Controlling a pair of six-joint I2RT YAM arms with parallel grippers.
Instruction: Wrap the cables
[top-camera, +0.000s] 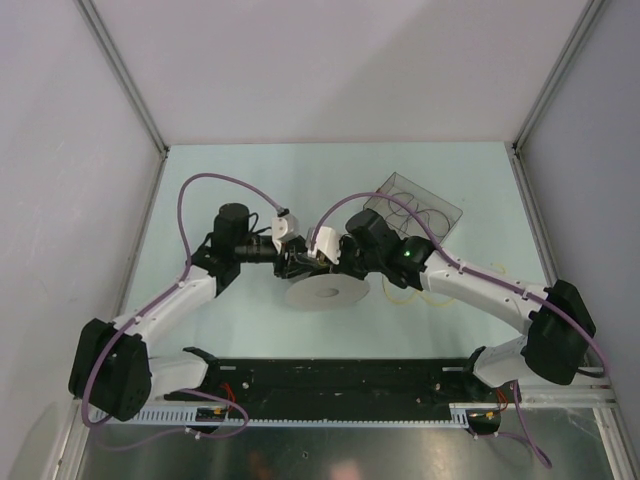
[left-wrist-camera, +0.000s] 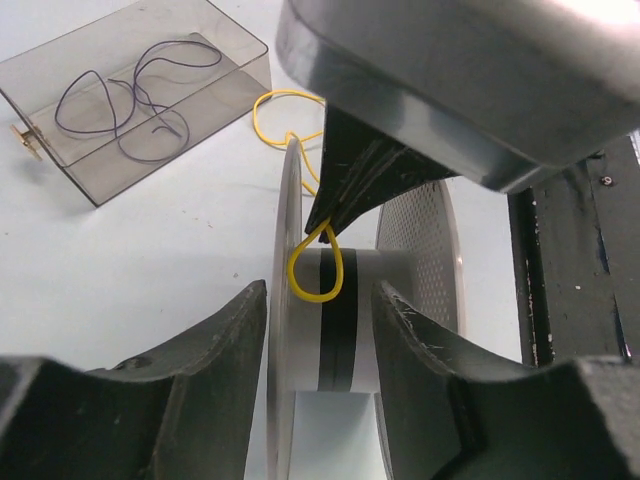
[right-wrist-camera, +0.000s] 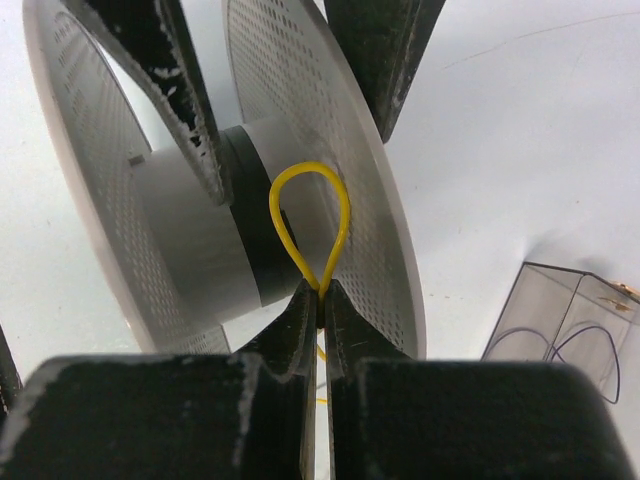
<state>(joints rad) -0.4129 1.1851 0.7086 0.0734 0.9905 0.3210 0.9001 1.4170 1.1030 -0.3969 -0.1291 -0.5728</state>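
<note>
A white spool (top-camera: 327, 292) with perforated flanges and a grey hub (left-wrist-camera: 360, 320) lies between both arms. A loop of the thin yellow cable (right-wrist-camera: 310, 166) stands against the hub, pinched at its base by my right gripper (right-wrist-camera: 322, 290), which is shut on it between the flanges. In the left wrist view the same loop (left-wrist-camera: 315, 298) hangs from the right gripper's black tips (left-wrist-camera: 328, 215). My left gripper (left-wrist-camera: 320, 290) is half closed across one flange, one finger outside it and the other against the hub. More yellow cable (left-wrist-camera: 262, 112) trails over the table to the right of the spool.
A clear plastic box (top-camera: 440, 205) stands at the back right, just behind the right arm; it holds a thin purple wire (left-wrist-camera: 110, 110). A black rail (top-camera: 330, 380) runs along the near edge between the arm bases. Grey walls close in both sides.
</note>
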